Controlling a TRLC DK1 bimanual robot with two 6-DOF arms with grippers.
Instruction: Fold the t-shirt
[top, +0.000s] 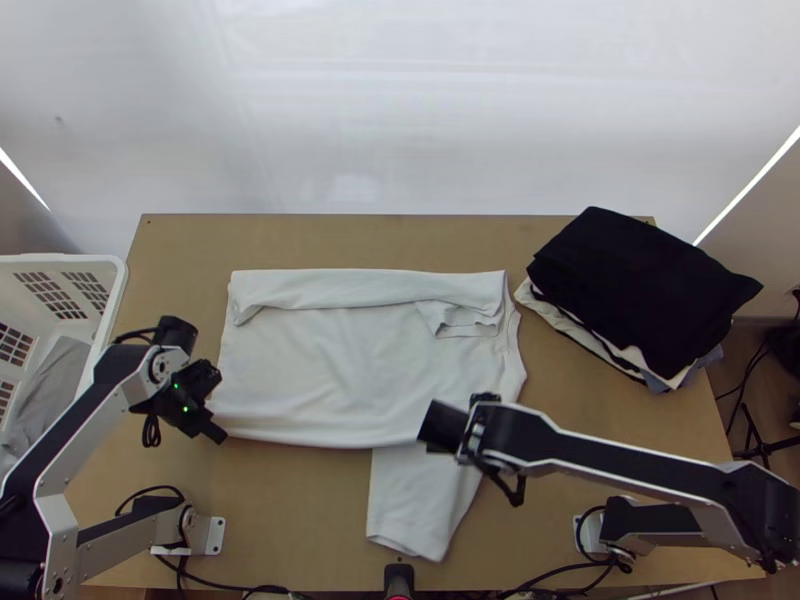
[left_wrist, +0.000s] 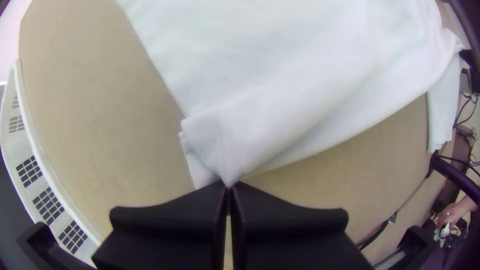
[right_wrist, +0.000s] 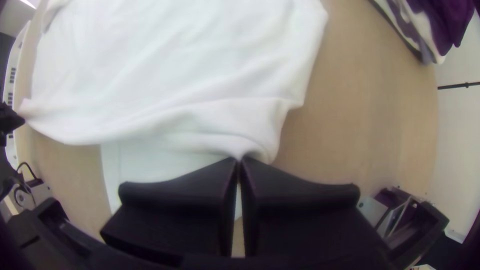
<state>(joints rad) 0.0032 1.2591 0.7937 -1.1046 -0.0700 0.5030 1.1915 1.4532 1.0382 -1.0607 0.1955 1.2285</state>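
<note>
On the table (top: 285, 505), the shirt (top: 320, 365) is being pinched at its near left corner by the left gripper (top: 218, 434) and at its near edge, over the sleeve (top: 408, 510), by the right gripper (top: 436, 447).

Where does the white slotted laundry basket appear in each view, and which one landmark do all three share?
Top view: the laundry basket stands at the left side of the wooden table.
Left wrist view: basket, across bare wood from the white t-shirt.
Right wrist view: basket, a narrow strip beyond the t-shirt, near the left tool.
Shared landmark: the t-shirt.
</note>
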